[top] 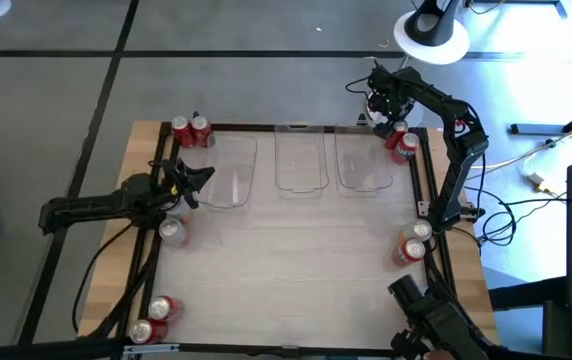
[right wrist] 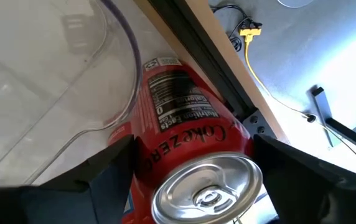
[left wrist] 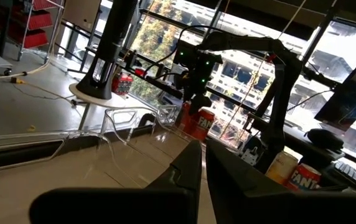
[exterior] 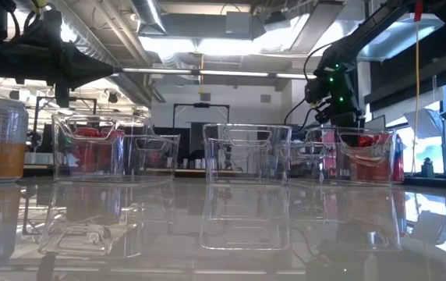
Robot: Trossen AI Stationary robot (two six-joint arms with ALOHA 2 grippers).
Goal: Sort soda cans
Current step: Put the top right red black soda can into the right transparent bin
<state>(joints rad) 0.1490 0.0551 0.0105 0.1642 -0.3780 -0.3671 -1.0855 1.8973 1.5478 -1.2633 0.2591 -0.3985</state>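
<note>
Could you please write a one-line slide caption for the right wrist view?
Right gripper straddling an upright red soda can beside a clear plastic bin, its jaws around the can.

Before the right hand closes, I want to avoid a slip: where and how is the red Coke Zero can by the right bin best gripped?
Grip the red Coke Zero can on its round side wall, just below the silver top, coming from above. It stands upright beside the clear bin, and the right hand already has one finger on either side.
</note>
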